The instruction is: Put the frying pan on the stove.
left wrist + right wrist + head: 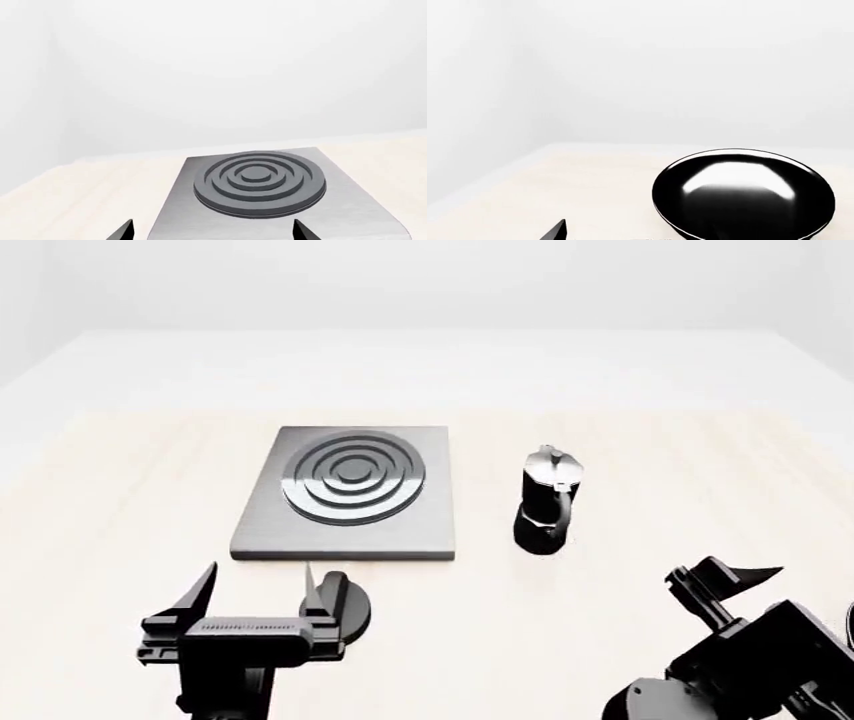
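Observation:
The frying pan (744, 192) is a round glossy black pan lying on the pale wooden table, just ahead of my right gripper (640, 235); its handle does not show. One right fingertip (557, 231) shows, the other is lost against the black pan. In the head view the right gripper (721, 575) stands open at the lower right, and the pan is almost wholly out of view. The stove (350, 490), a grey slab with dark concentric rings, lies left of centre. My left gripper (256, 580) hovers open in front of the stove's (257, 182) near edge, its jaws wide apart and empty.
A black-and-silver moka pot (547, 498) stands upright right of the stove, between it and my right arm. A small round black knob (344, 602) sits on the table beside my left gripper. The table (120, 520) is light wood with white surroundings.

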{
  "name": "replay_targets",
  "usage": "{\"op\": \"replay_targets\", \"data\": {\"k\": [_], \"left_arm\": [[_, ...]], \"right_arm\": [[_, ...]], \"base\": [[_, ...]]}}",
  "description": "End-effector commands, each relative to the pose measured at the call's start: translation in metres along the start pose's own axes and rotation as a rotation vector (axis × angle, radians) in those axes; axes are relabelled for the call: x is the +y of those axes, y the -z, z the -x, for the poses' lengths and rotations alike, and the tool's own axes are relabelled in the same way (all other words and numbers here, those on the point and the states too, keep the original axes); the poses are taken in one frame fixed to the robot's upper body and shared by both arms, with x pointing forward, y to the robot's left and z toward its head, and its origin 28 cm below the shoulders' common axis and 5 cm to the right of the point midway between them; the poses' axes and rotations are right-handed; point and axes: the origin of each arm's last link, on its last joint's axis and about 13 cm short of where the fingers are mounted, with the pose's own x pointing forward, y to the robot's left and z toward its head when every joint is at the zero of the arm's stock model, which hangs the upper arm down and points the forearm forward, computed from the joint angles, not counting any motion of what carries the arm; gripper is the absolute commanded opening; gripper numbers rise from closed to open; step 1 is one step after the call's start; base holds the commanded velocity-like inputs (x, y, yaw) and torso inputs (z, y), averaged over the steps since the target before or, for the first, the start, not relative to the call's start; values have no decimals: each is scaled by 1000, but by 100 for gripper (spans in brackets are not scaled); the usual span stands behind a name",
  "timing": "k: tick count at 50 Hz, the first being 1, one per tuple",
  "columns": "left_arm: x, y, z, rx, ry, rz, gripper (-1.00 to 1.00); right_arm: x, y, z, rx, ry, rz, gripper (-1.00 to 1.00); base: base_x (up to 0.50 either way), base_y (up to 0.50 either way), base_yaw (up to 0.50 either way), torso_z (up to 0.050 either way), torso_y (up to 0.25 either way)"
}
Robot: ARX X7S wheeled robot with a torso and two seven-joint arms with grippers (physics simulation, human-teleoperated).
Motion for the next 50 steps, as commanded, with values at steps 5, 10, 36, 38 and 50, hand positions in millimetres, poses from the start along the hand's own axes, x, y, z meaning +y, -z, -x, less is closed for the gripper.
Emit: {"op": "replay_targets", "data": {"k": [5, 10, 36, 38, 50], "left_arm": [[-1, -1, 1, -3, 11, -5, 100], [0, -2, 1, -5, 10, -4, 100], [-2, 1, 5, 2, 13, -5, 100], [-1, 1, 5, 2, 11, -6, 100], [-1, 3, 5, 7, 10, -4, 100]], "right_arm": [[1, 5, -4, 18, 127, -14, 100], [3, 8, -5, 41, 155, -26, 100], [14, 17, -15, 139, 251, -88, 100], [15, 16, -17, 143, 258, -96, 100], [23, 21, -23, 145, 287, -76, 100]], "base": [[0, 0, 0, 0, 0], [0, 0, 0, 0, 0], [0, 0, 0, 0, 0], [0, 0, 0, 0, 0], [0, 0, 0, 0, 0]]}}
